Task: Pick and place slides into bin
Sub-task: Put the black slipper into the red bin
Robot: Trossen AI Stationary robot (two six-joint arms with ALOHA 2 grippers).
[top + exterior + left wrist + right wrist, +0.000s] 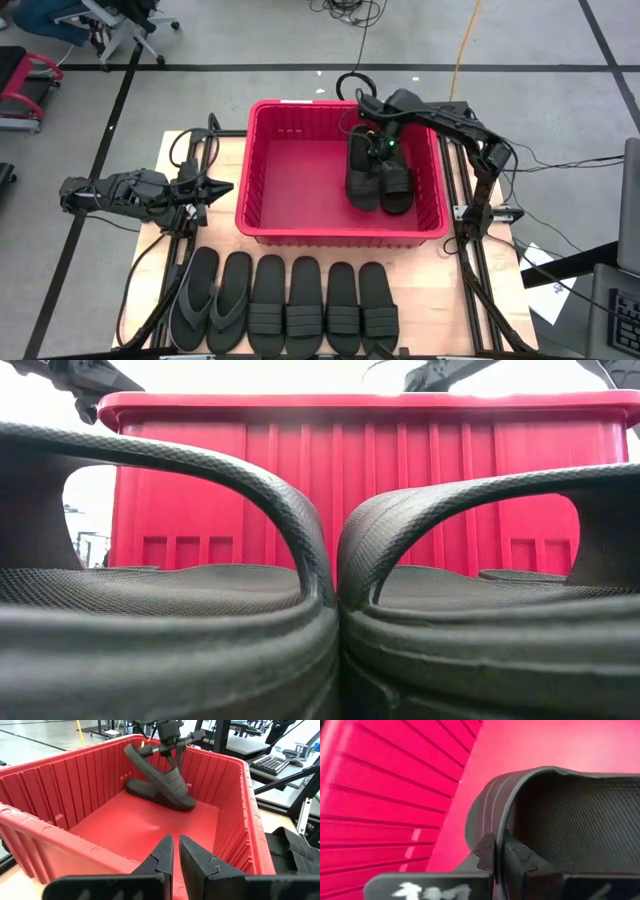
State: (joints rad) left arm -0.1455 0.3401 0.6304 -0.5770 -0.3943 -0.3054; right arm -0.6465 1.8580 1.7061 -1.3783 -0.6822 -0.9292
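Two slides (378, 172) are in the bin (270, 215); one apparently not released, tilted, strap pinched by the right gripper (372, 135). Two flip-flops and four slides (285, 305) wait in a row on the table. Left gripper (222, 187) idle beside the bin, nearly closed, empty.

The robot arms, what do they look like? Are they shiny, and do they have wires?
Both arms are dark, nearly black and matte, built from chunky jointed segments. The left gripper ends in two flat black fingers with notched inner edges, on a grey crossbar. The right gripper matches, with white marks on its bar. Black cables loop behind each arm, and a small green light glows near the right wrist.
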